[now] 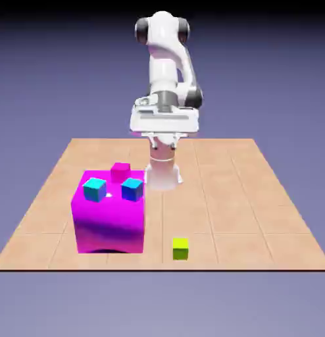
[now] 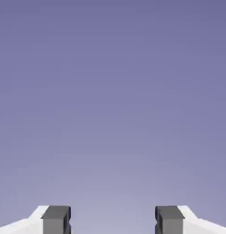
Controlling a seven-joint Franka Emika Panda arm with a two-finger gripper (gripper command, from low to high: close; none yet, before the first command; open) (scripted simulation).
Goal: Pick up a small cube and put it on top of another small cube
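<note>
The hand (image 2: 112, 221) stands wide apart at its fingertips (image 2: 55, 219) and has hold of nothing: the hand view shows only blue-violet backdrop between and beyond them, so it is pointed away from the worktop (image 1: 257, 197) and has no cube in its sights. In the exterior view the arm is folded up high at the far edge of the worktop, which fits a start posture rather than a reach.

The lime yellow-green cube (image 1: 181, 248) sits alone on the worktop at the near edge, just right of the big magenta block (image 1: 108, 220) and apart from it. Lying in the open with clear space all round, it looks like the easy one to grasp from above.

On top of the magenta block rest a cyan cube (image 1: 94, 189) to the left, a blue cube (image 1: 131, 189) to the right, and a small magenta cube (image 1: 120, 172) behind them. These are raised, so placing on one probably calls for lifting the lime cube well above the block first. The picking has not begun; I judge the next move to be a descent toward the near edge.
</note>
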